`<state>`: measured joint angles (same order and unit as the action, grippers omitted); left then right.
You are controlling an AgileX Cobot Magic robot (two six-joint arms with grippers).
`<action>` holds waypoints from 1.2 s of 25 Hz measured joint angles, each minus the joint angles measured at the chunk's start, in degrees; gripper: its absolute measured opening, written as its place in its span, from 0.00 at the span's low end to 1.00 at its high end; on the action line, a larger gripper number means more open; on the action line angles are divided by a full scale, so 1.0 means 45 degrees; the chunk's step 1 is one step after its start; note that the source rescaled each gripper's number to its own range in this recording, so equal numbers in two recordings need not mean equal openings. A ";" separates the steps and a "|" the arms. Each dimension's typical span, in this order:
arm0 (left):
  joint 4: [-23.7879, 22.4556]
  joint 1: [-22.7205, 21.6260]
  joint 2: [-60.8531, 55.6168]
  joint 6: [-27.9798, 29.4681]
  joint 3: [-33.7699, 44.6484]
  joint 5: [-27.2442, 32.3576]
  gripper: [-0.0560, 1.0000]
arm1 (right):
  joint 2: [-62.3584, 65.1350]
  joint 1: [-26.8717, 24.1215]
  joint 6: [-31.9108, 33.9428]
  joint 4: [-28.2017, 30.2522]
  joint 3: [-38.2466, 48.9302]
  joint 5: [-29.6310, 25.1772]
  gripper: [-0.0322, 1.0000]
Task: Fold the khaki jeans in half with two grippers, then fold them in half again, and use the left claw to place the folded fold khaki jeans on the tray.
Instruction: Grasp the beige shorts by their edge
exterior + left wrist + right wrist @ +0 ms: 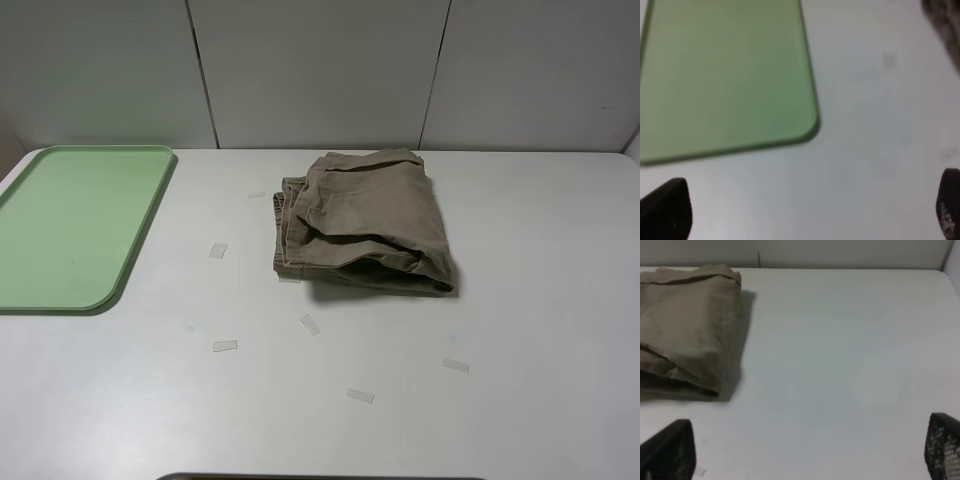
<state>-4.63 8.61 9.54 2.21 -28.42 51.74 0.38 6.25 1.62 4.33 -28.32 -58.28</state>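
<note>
Khaki jeans (362,221) already folded into a compact, layered bundle, lying on the white table (520,300) near its middle, well apart from the pale green tray (70,225) at the left. Judged from that bundle: both folds apparently done, transfer to the tray not yet done. Tray bare. Left gripper (800,210) wide open and holding nothing, hovering just beside the tray's near corner, away from the garment. Right gripper (805,450) likewise wide open, empty, over bare table beside the bundle. Remaining: left-claw pickup of the bundle and placement on the tray. Small tape markers (218,250) scattered on the table.
</note>
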 joint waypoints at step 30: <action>2.1938 0.0000 1.7777 -1.6883 -0.2154 -0.4560 0.97 | 0.0000 0.0000 0.0000 0.0000 0.0000 0.0000 1.00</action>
<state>94.09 8.61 89.54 -73.76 -38.12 31.22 0.38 6.25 1.62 4.33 -28.32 -58.28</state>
